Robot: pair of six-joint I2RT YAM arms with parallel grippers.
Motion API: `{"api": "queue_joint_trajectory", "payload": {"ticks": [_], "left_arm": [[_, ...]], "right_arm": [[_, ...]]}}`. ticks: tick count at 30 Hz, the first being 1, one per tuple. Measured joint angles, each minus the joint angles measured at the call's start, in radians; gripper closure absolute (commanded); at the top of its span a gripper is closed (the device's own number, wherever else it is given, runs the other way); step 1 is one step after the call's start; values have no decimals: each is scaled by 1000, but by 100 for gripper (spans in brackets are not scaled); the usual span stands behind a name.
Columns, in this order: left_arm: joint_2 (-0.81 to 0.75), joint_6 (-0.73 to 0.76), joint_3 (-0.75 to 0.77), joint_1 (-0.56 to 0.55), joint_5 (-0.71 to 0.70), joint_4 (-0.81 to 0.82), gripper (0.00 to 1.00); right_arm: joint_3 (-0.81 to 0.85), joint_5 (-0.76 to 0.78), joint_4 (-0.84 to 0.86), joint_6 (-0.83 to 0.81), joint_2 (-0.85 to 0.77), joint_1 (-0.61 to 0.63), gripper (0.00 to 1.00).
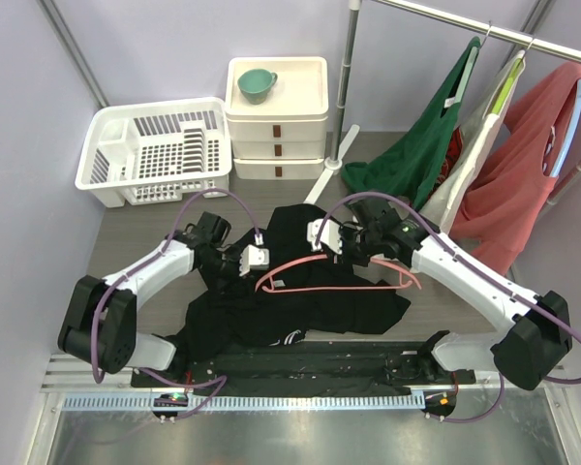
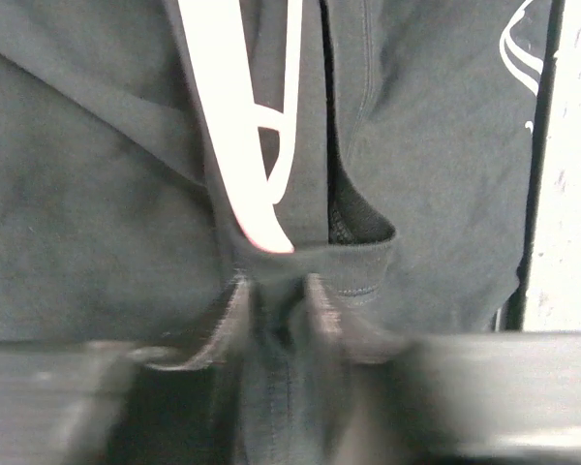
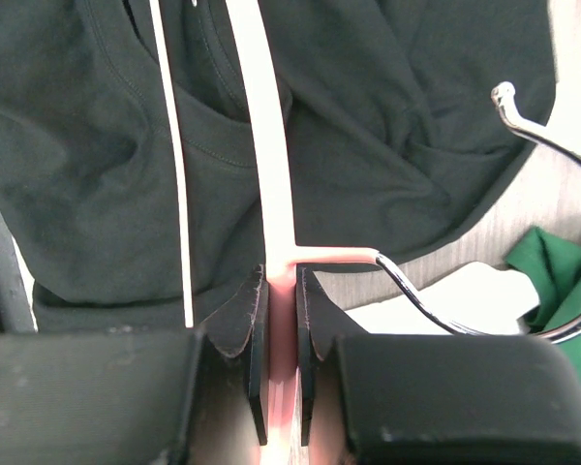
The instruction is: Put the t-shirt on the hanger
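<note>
Both arms reach in from the near edge of the counter (image 1: 136, 228), elbows bowed outward and forearms angling toward the hanger (image 3: 269, 145). The left arm (image 1: 145, 273) comes in low toward the hanger's left end. Its hand (image 1: 253, 265) sits right at that end, fingers (image 2: 234, 308) pinched on a fold of the t-shirt (image 2: 77, 194). The right arm (image 1: 465, 276) bends in from the hanger's other side. Its hand (image 3: 281, 291) is at the hanger's middle, fingers (image 3: 247, 315) clamped tight on the pink stem.

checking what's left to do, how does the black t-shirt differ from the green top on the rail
The t-shirt lies bunched on the table; the green top hangs from the rail. The t-shirt is black with a white print; the green top shows no print. Both are soft clothes.
</note>
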Motion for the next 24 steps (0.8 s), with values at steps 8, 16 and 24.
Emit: {"api": "queue_joint_trajectory", "payload": {"ticks": [8,16,24], "left_arm": [[-16,6,8,0,4,-35,100],[-82,-39,80,0,23,-72,100],[-147,-78,165,0,57,-127,100]], "right_arm": [[-25,12,5,-8,-3,0,99],[-26,-12,36,-8,-22,0,99],[-55,-61,135,-16,-56,0,99]]}}
